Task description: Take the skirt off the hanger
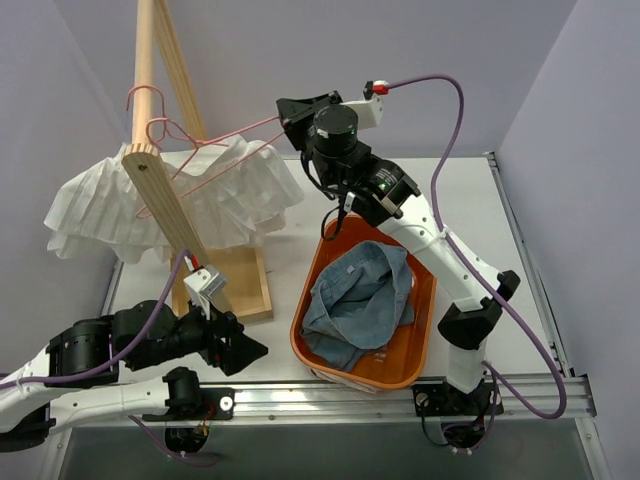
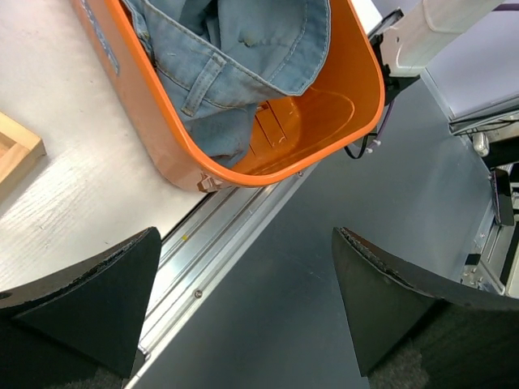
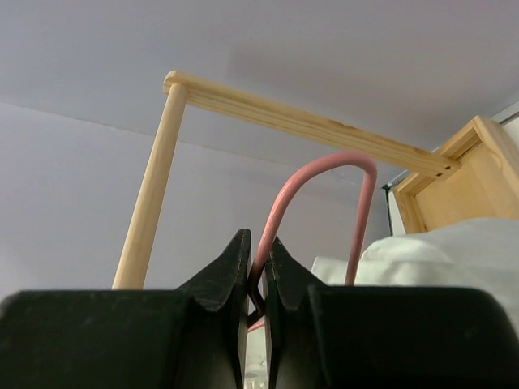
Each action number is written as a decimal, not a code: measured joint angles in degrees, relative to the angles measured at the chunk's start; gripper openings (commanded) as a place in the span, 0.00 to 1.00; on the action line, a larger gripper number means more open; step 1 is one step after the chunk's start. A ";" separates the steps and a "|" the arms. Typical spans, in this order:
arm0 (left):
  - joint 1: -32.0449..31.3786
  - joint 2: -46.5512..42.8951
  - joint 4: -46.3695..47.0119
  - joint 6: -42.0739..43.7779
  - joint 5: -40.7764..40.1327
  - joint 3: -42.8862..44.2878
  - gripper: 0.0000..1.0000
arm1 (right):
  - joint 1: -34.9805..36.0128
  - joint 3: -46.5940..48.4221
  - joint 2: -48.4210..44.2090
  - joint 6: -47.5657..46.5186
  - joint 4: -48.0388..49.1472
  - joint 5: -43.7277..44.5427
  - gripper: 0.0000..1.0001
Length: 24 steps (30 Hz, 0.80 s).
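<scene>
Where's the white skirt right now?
Top view, far left: the white skirt hangs on the pink hanger at the wooden rack, left of the orange basket. The right gripper is shut on the hanger's wire.

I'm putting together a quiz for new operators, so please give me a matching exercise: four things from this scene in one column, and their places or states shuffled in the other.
1. white skirt
2. denim garment
3. right gripper
4. left gripper

A. lying in the orange basket
B. open, holding nothing
C. hanging on the pink hanger
D. shut on the pink hanger

Pairs: 1-C, 2-A, 3-D, 4-B
</scene>
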 measured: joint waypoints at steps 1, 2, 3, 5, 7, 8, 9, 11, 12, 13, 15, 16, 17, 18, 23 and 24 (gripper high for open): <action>0.00 0.00 0.48 -0.02 0.31 -0.55 0.95 | 0.35 0.20 0.31 0.28 0.22 -0.11 0.00; 0.00 -0.04 1.11 -0.11 0.66 -1.14 0.95 | 0.83 0.31 0.66 0.66 0.52 -0.11 0.00; 0.00 -0.04 1.60 -0.17 1.03 -1.66 0.95 | 1.20 0.42 0.85 0.90 0.76 -0.15 0.00; 0.00 -0.09 2.54 -0.28 1.81 -2.56 0.95 | 1.75 0.70 1.07 1.44 1.40 -0.13 0.00; 0.00 -0.22 3.28 -0.50 2.51 -3.15 0.95 | 2.16 1.18 1.11 1.75 2.03 -0.13 0.00; 0.00 -0.35 3.69 -0.63 2.86 -3.37 0.95 | 2.32 1.62 1.18 1.81 2.27 -0.13 0.00; 0.00 -0.48 4.15 -0.72 3.17 -3.54 0.95 | 2.43 2.49 1.46 1.81 2.36 -0.13 0.00; 0.00 -0.74 5.29 -0.90 3.76 -3.67 0.95 | 2.75 4.09 2.03 1.88 2.95 -0.13 0.00; 0.00 -0.76 5.46 -0.94 3.85 -3.67 0.95 | 2.93 4.55 2.21 1.92 3.17 -0.13 0.00; 0.00 -0.81 5.70 -1.11 3.93 -3.67 0.95 | 3.08 5.22 2.49 1.90 3.17 -0.09 0.00; 0.00 -0.83 5.88 -1.22 4.15 -3.67 0.95 | 3.45 6.91 3.39 1.90 3.15 -0.13 0.00; 0.00 -0.83 5.88 -1.25 4.28 -3.67 0.95 | 3.61 7.72 3.85 1.90 3.17 -0.13 0.00; 0.00 -0.83 5.88 -1.25 4.35 -3.69 0.95 | 3.82 8.02 4.20 1.90 3.19 -0.13 0.00; 0.00 -0.83 5.88 -1.27 4.37 -3.67 0.95 | 3.98 8.17 4.50 1.90 3.19 -0.13 0.00; 0.00 -0.72 5.95 -1.29 4.57 -3.67 0.95 | 4.61 8.20 5.90 2.25 3.17 -0.15 0.00; 0.00 -0.68 5.99 -1.29 4.59 -3.67 0.95 | 4.61 8.22 6.21 2.40 3.17 -0.17 0.00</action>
